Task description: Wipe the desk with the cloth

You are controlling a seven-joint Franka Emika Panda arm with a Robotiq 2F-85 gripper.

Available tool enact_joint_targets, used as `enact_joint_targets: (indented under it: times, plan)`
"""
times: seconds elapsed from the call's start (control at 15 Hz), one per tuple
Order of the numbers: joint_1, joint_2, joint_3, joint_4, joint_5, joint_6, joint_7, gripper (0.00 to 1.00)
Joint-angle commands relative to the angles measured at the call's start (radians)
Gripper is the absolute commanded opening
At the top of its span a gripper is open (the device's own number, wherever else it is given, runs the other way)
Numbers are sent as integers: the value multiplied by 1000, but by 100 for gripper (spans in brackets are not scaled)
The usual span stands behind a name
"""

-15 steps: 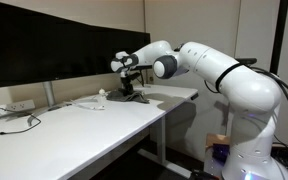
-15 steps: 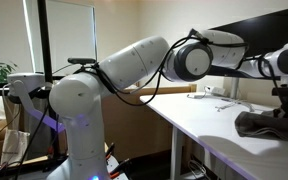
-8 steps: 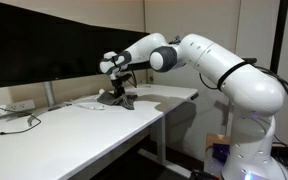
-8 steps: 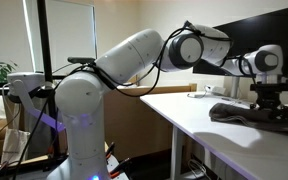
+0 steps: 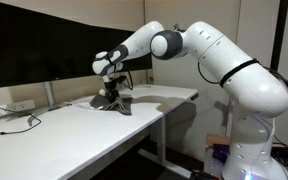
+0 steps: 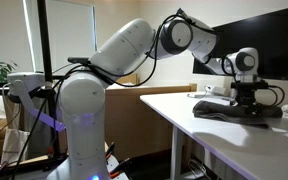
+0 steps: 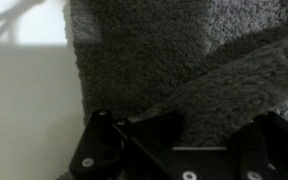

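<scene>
The dark grey cloth (image 5: 115,103) lies rumpled on the white desk (image 5: 74,135), seen in both exterior views and filling most of the wrist view as the cloth (image 7: 174,60). My gripper (image 5: 112,95) points straight down onto it and is shut on a raised fold of the fabric. From the side, the gripper (image 6: 245,99) presses into the cloth (image 6: 229,108) on the desk (image 6: 234,140). The fingertips are buried in the fabric. A strip of bare desk (image 7: 24,90) shows at the left of the wrist view.
A large dark monitor (image 5: 44,45) stands along the back of the desk. A thin black cable (image 5: 19,125) and a white power strip (image 5: 12,107) lie near the far end, and small white items (image 5: 84,103) sit beside the cloth.
The gripper has dragged the cloth along the desk, closer to the robot's base and toward the cable end. It stayed shut on the fabric throughout.
</scene>
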Motion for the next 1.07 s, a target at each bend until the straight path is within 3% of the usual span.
enact_joint_targets:
  times: [0.0,0.4,1.0]
  plan:
    - [-4,-137,63,-231,-7,72,-4,6]
    - [-10,-306,136,-478,38,189,-23,5]
    - [22,-640,185,-904,90,402,-26,4]
